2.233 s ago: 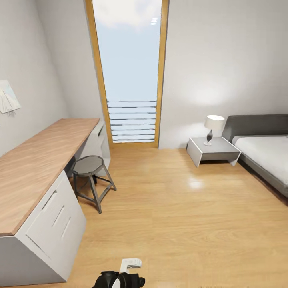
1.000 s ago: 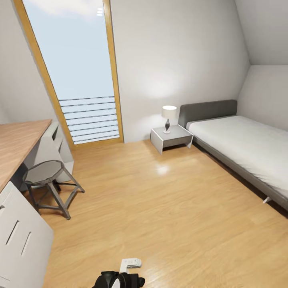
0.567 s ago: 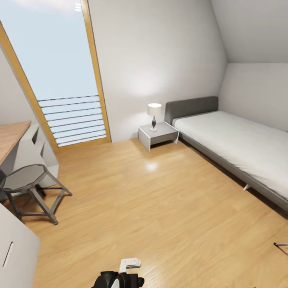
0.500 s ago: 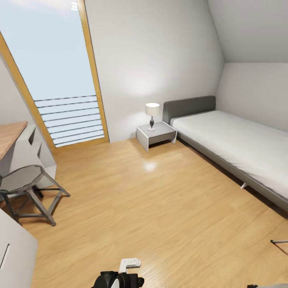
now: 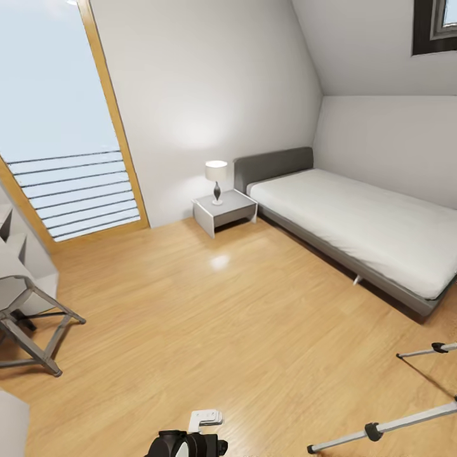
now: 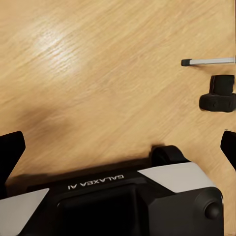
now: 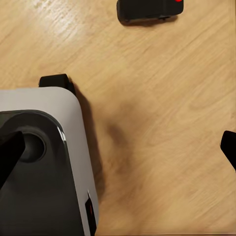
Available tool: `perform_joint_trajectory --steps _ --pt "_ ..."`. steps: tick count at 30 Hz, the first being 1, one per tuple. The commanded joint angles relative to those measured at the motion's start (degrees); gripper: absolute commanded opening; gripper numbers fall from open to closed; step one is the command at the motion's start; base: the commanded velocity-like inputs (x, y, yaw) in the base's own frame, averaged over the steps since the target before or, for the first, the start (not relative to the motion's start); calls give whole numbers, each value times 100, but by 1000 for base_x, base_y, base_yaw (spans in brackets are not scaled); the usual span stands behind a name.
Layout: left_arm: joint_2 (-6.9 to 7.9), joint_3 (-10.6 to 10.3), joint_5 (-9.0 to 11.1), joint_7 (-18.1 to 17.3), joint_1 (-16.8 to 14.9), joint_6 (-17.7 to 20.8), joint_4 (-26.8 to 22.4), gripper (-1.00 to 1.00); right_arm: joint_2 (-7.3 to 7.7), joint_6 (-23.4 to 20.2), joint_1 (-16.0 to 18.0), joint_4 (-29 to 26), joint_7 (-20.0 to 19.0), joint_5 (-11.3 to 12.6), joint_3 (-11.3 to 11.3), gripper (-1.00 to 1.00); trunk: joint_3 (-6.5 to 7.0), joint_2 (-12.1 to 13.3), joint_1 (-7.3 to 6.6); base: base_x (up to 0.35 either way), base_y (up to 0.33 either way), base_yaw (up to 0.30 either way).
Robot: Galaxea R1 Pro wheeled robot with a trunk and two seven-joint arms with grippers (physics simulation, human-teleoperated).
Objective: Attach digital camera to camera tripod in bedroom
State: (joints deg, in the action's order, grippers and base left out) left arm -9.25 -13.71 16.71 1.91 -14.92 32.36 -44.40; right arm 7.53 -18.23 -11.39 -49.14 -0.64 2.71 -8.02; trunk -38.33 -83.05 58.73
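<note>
Two silver legs of the camera tripod (image 5: 387,426) with black joints and feet reach in across the wood floor at the lower right of the head view; its head is out of view. One leg tip (image 6: 206,61) lies on the floor in the left wrist view. The digital camera (image 7: 147,10), black with a red button, lies on the floor in the right wrist view, far from the fingers. My left gripper (image 6: 118,147) hangs open over bare floor. My right gripper (image 7: 118,150) is open too, with nothing between its fingers.
The low grey bed (image 5: 355,228) runs along the right wall, with a white nightstand (image 5: 223,211) and lamp (image 5: 216,179) beside it. A dark-framed skylight (image 5: 437,25) sits in the sloped ceiling. A grey stool (image 5: 28,330) stands at the left. My own base (image 6: 128,196) is below the grippers.
The head view has swung to the right: the desk's wooden top has left the picture, the bed has slid toward the middle, and the tripod legs and skylight have come into sight.
</note>
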Motion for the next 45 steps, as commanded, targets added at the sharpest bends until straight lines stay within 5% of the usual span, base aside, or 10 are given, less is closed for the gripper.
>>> perform_joint_trajectory --steps 1,22,31,35,42,45 --pt "1 -9 38 20 -2 25 -7 100 0 -32 -4 -16 -7 28 -6 100 -9 -3 0 0 0 -254" --pt "-7 -13 44 8 -2 109 -7 100 6 -31 -4 -16 -12 28 -11 100 -109 -3 0 0 0 -254" --pt "28 42 32 -7 -10 1078 -67 100 11 -34 -4 -48 -29 54 -43 100 -224 -163 88 0 0 -254" --pt "28 39 33 -9 -11 1130 -72 100 13 -37 4 -86 -46 76 -79 100 -315 -324 176 0 0 -254" --pt "-4 5 39 -27 -12 1193 -87 100 96 -215 80 -596 -88 119 -438 100 -476 -604 330 0 0 -252" --pt "-19 -14 41 -30 -12 1246 -94 100 120 -643 103 -1015 -91 124 -663 100 -546 -725 396 0 0 -244"
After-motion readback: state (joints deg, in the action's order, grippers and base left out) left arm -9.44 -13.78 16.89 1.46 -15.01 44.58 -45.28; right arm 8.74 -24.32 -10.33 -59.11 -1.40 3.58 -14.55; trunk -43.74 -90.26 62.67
